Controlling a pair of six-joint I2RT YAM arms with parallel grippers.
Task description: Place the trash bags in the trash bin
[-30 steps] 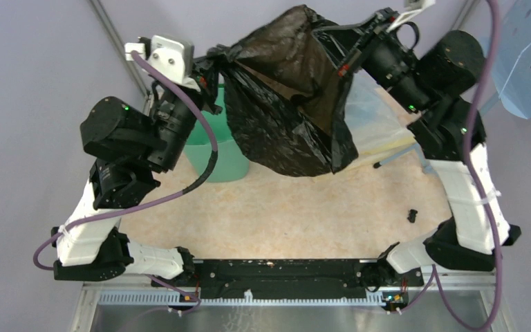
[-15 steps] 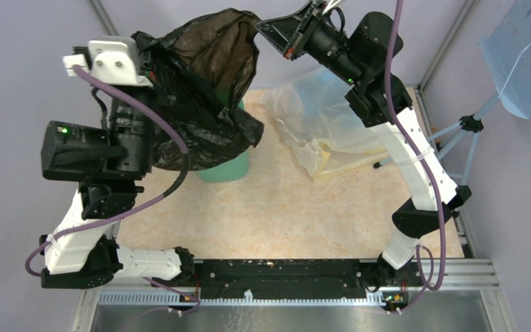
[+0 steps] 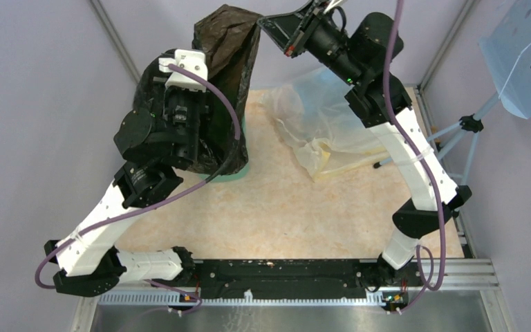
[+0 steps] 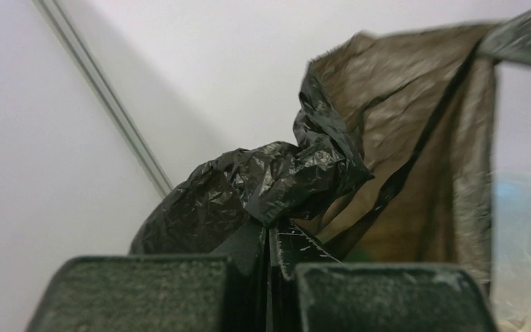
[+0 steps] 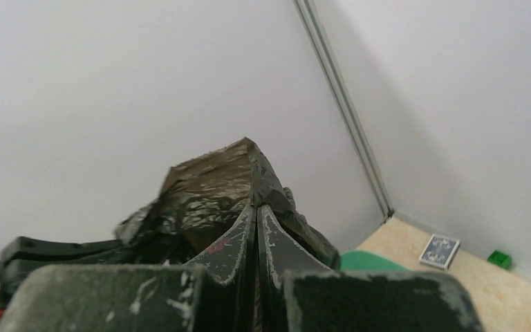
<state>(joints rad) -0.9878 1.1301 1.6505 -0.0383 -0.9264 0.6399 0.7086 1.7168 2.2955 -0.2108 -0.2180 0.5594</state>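
**Both grippers pinched on the bag, bag hanging over the bin: lower it in**

Left gripper [image 4: 271,232]: jaws fully together, a bunched fold of the black trash bag [image 3: 229,48] clamped at the tips. Right gripper [image 5: 256,214]: also fully closed, pinching the bag's upper edge up high. The bag hangs between them as a tall, narrow drape. Its lower bulk sits over the mint-green trash bin [image 5: 370,261] and hides nearly all of it in the top view. I can't tell whether the bottom of the bag is inside the rim or draped over the outside.

How I'd do the step:
- Hold both pinches and bring both arms down together so the film doesn't twist.
- Get the hanging bottom centred over the bin mouth first. The bag is about bin-sized, so off-centre it will likely spill over the rim.
- Bring the grippers closer together on the way down to gather the film.
- Go slowly, since a thin crinkly film can trap air and balloon, and a light bin may shift if the left arm presses on it.
- Let go only once most of the bag is below the rim.
- Stay off the clear yellowish bag [image 3: 318,124] on the table [image 3: 283,207]. It isn't part of this task.

Versus half a second ago:
- The left arm has swung in from the far left toward the bin, and its wrist is now closer to the right gripper.
- The bag has gone from a wide spread to a narrow vertical hang.
- The bin showed below the bag then and is almost fully covered now.
- The right arm looks unchanged.
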